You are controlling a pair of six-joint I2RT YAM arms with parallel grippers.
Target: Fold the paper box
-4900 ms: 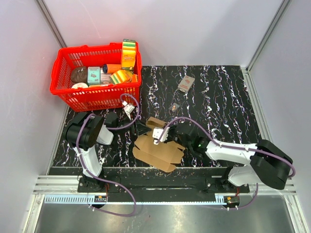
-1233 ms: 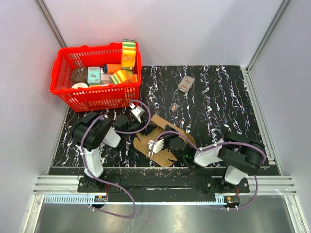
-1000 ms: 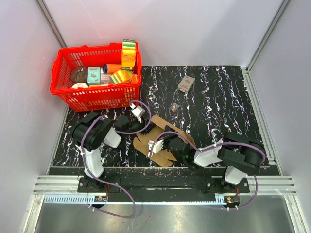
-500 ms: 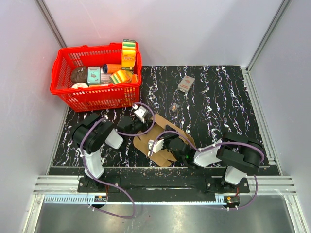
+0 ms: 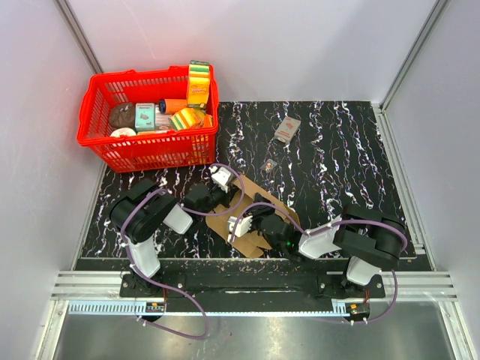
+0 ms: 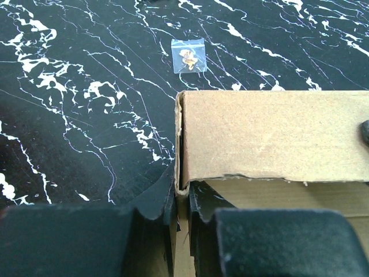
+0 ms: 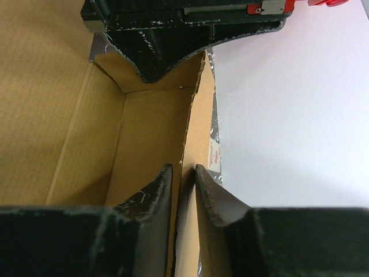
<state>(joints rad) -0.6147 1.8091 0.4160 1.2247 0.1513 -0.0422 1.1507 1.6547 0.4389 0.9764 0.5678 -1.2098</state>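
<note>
Left tool [image 6: 183, 193], right tool [image 7: 183, 168] black; arms [image 5: 324, 241] white-black, purple cables [image 5: 352, 220].

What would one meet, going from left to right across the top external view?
red basket → left gripper → small clear bag → grey-and-red packet. The paper box is left out: it overlaps the last three.

Left arm: folded low by the counter's near-left corner, forearm reaching rightward. Left gripper [image 6: 182, 196] is pinched onto a panel edge of the paper box [image 6: 271, 133]. Right arm: lying low along the near edge, reaching leftward. Right gripper [image 7: 181, 176] has its fingers [image 7: 151, 193] clamped on a thin wall.
</note>
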